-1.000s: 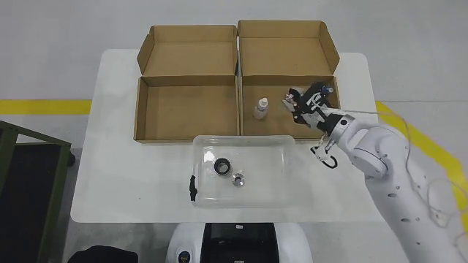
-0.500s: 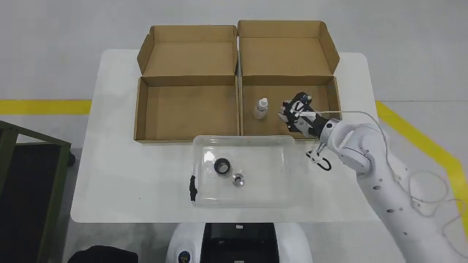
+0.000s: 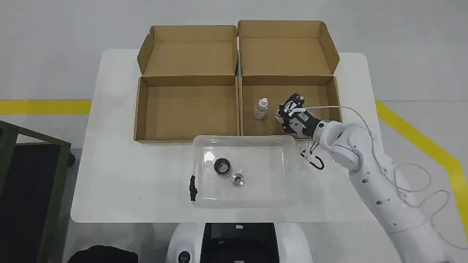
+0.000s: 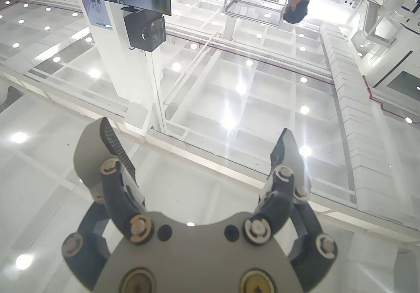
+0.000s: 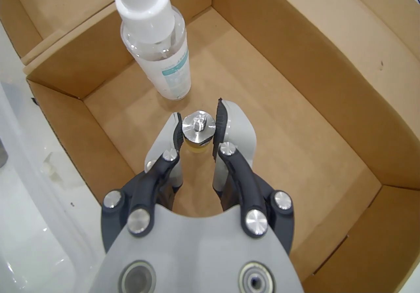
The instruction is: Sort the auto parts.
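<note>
My right gripper [image 5: 198,126] is shut on a small silver metal fitting [image 5: 198,130] with a yellowish lower end. It holds the fitting above the right cardboard box [image 5: 295,84], just beside an upright clear spray bottle [image 5: 157,45] with a white cap. From above, the right gripper [image 3: 291,114] is over the right box [image 3: 322,89], to the right of the bottle [image 3: 260,108]. The left box [image 3: 189,109] holds nothing. My left gripper [image 4: 193,133] is open and points up at the ceiling, with nothing between its fingers.
A clear plastic tray [image 3: 270,184] stands in front of the boxes, holding a black ring [image 3: 223,166] and a small silver part [image 3: 238,181]. A black piece [image 3: 193,188] lies at its left edge. Both box lids stand open at the back.
The right gripper has moved left and slightly nearer over the right box, carrying the fitting toward the bottle. Nothing else has shifted.
</note>
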`<action>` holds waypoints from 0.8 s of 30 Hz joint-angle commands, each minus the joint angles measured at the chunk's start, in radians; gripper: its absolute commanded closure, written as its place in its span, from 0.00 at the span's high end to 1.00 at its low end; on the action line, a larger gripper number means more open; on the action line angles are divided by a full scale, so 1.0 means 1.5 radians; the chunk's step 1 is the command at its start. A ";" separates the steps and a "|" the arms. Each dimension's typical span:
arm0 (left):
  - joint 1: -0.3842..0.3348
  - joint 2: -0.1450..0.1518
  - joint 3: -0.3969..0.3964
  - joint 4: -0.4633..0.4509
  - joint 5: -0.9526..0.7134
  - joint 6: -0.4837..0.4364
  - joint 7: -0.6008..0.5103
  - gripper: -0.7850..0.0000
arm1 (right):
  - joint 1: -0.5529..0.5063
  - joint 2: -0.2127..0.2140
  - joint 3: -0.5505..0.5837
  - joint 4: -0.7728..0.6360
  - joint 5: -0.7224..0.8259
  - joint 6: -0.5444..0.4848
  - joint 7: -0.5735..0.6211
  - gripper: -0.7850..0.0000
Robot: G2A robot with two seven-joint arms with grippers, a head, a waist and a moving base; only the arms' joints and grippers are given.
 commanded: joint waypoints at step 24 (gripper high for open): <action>0.000 0.000 0.000 0.000 0.000 0.000 0.000 1.00 | 0.012 0.008 0.059 -0.144 0.007 -0.043 0.024 0.83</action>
